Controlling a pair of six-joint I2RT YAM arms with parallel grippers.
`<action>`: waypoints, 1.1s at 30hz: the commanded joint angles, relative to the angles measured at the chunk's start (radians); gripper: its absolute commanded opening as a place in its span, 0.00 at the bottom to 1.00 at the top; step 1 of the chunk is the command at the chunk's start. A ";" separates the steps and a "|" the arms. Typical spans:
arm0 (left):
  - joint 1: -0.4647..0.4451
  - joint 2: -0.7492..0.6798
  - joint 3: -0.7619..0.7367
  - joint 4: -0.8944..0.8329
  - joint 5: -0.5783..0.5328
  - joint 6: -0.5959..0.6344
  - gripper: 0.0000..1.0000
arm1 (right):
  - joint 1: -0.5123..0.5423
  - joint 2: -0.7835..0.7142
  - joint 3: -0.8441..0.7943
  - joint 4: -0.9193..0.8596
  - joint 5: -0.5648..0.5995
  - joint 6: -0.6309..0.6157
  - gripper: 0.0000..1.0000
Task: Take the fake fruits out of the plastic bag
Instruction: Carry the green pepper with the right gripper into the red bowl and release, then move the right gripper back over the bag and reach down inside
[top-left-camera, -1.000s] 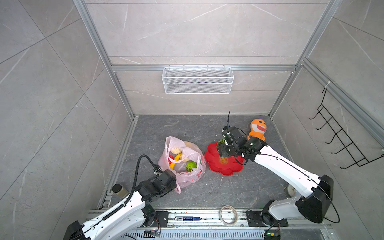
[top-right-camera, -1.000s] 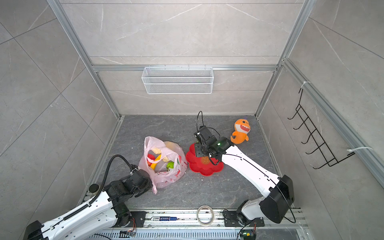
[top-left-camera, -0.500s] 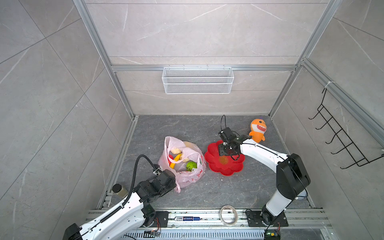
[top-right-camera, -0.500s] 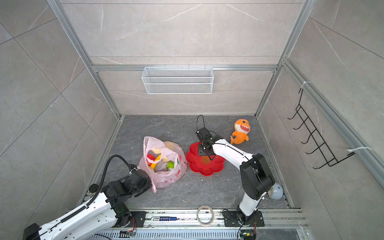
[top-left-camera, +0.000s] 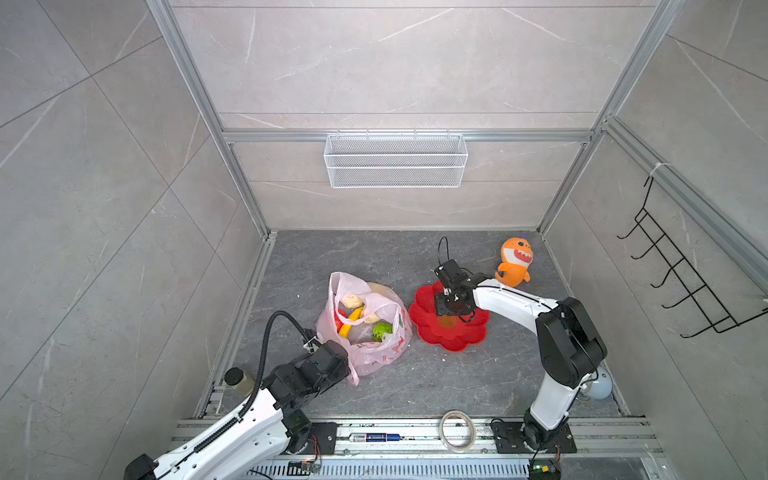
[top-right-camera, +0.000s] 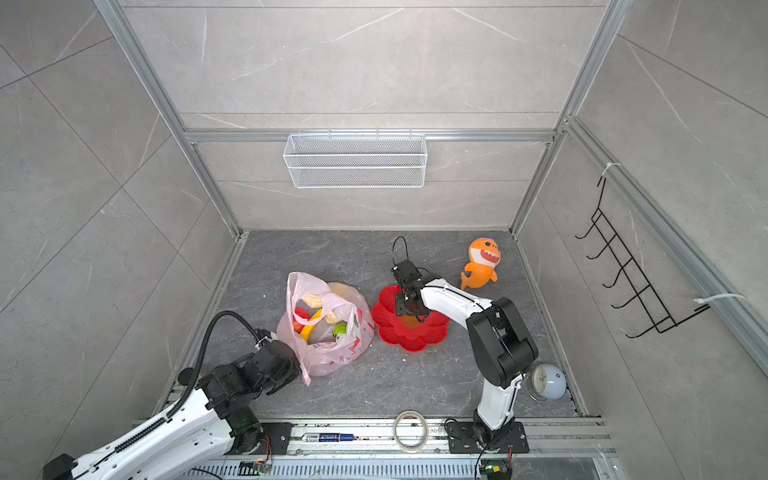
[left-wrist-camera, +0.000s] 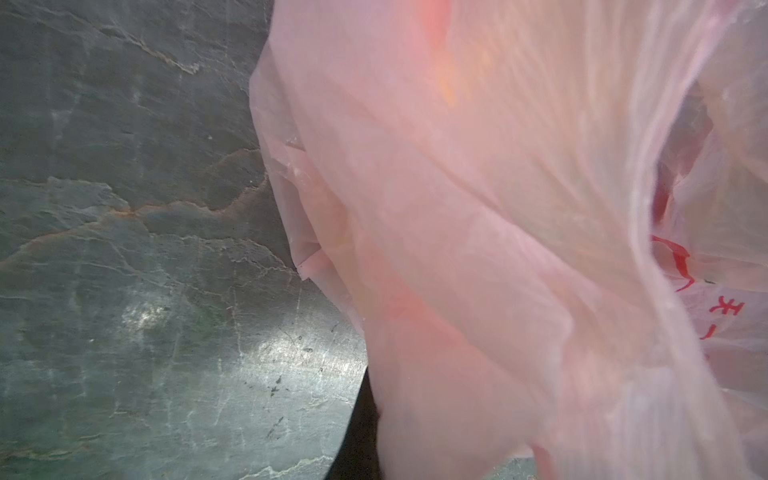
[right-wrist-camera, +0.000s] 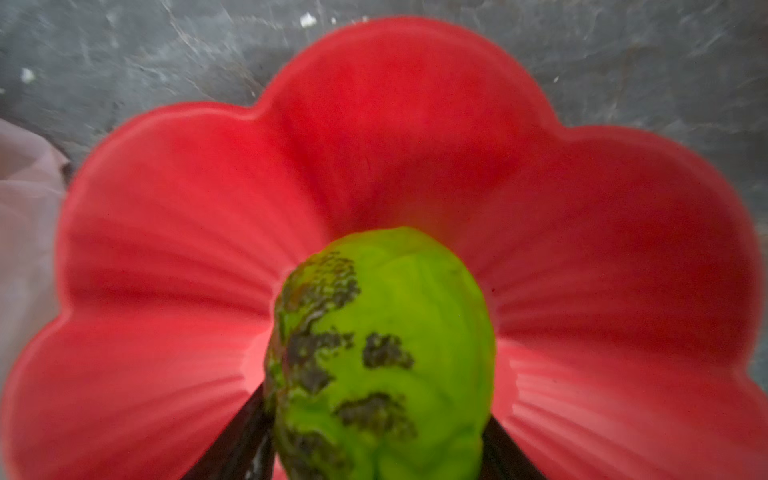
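Note:
The pink plastic bag (top-left-camera: 374, 353) (top-right-camera: 336, 353) lies open left of centre on the floor. Inside it I see a yellow banana (top-left-camera: 351, 322), a green bumpy fruit (top-left-camera: 382, 331), a cream fruit (top-left-camera: 352, 300) and a red one (top-left-camera: 340, 318). My left gripper (top-left-camera: 338, 359) is shut on the bag's near edge; the pink film (left-wrist-camera: 498, 208) fills the left wrist view and hides the jaws. My right gripper (top-left-camera: 451, 318) hangs over the red flower-shaped dish (top-left-camera: 469, 332), shut on another green bumpy fruit (right-wrist-camera: 386, 353), with a dark finger (right-wrist-camera: 245, 440) on each side of it.
An orange plush shark (top-left-camera: 514, 262) stands at the back right. A tape roll (top-left-camera: 457, 430) lies on the front rail, a pale clock (top-left-camera: 598, 384) by the right arm's base, a small jar (top-left-camera: 237, 378) at the front left. A wire basket (top-left-camera: 395, 166) hangs on the back wall.
The right arm has folded, its elbow drawn in toward its base, and its gripper has sunk a lot toward the red dish with the fruit. The left arm and bag have barely moved.

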 joint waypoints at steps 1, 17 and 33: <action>-0.004 0.004 0.026 -0.015 -0.023 0.010 0.01 | -0.005 0.016 -0.017 0.016 -0.003 0.002 0.37; -0.004 -0.022 0.013 -0.027 -0.026 -0.001 0.01 | -0.013 0.025 -0.013 -0.002 0.007 -0.004 0.59; -0.004 -0.032 0.015 -0.023 -0.030 0.004 0.01 | 0.008 -0.198 0.066 -0.198 0.044 -0.052 0.80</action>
